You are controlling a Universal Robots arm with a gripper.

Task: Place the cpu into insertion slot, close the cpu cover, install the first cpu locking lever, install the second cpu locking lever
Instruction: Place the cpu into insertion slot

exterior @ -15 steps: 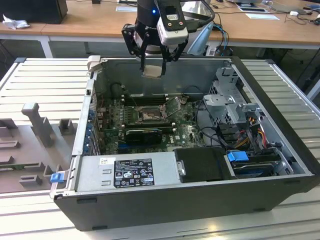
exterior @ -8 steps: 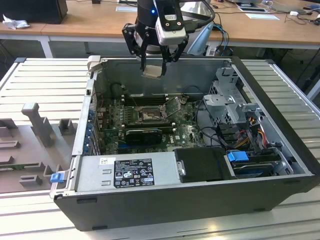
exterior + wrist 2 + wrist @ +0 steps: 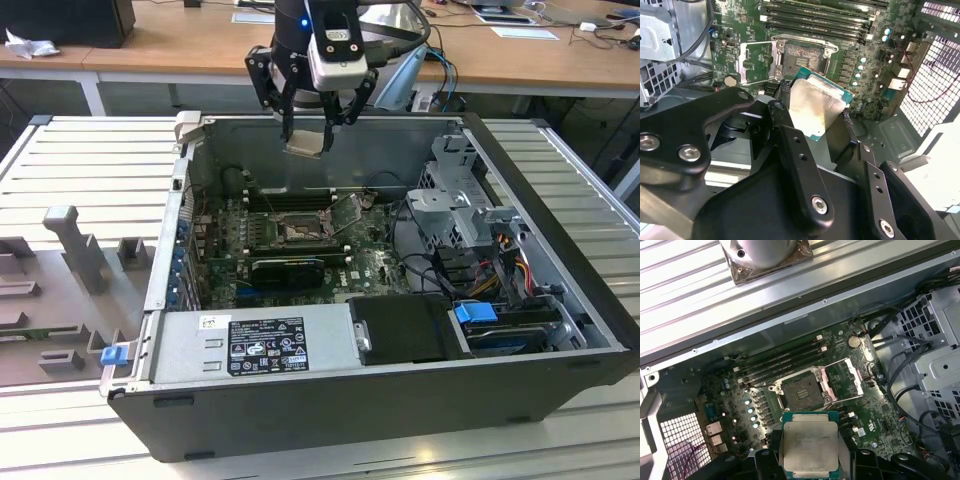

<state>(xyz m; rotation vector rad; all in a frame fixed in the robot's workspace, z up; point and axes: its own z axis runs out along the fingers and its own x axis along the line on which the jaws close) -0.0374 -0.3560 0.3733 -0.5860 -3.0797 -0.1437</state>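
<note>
The cpu [image 3: 810, 447] is clamped in the gripper [image 3: 308, 130], above the empty insertion slot [image 3: 802, 390]; cpu cover [image 3: 846, 379] open.

We're looking at a robotics lab here: an opened-up PC case [image 3: 330, 415] sits on a slatted metal tabletop [image 3: 100, 160] beside grey jig blocks [image 3: 72, 245], a robot arm [image 3: 300, 20] hangs over it, and wooden desks [image 3: 170, 55] with papers [image 3: 524, 32] and cables [image 3: 447, 75] run behind.

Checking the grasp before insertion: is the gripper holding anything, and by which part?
Yes. The gripper holds the cpu, pinched across two opposite side edges, with its metal top left uncovered.
</note>
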